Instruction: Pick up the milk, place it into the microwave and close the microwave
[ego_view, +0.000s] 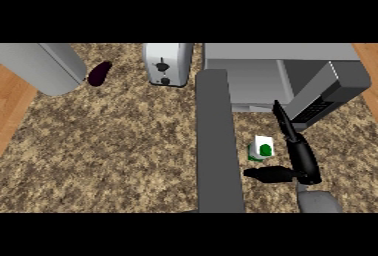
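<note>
While the milk (261, 148) stands upright on the counter (111, 150), the right hand (299, 155) frames it without gripping.

Its fingers run straight toward 11 o'clock along the carton's 3 o'clock side, thumb lying at the carton's 6 o'clock, open, seemingly set for a side grasp. At 12 o'clock the microwave (258, 75) waits with its door (328, 95) swung open to 9 o'clock. The left forearm (218, 145) and its hand cannot be made out. A toaster (167, 65) and an aubergine (99, 73) sit toward 10 o'clock.

No legible txt, nos. or brands that I can read. Milk carton (261, 148) by my hand: green mark only, no letters made out. Microwave (295, 75) panel: dark keypad, markings too small to read.
</note>
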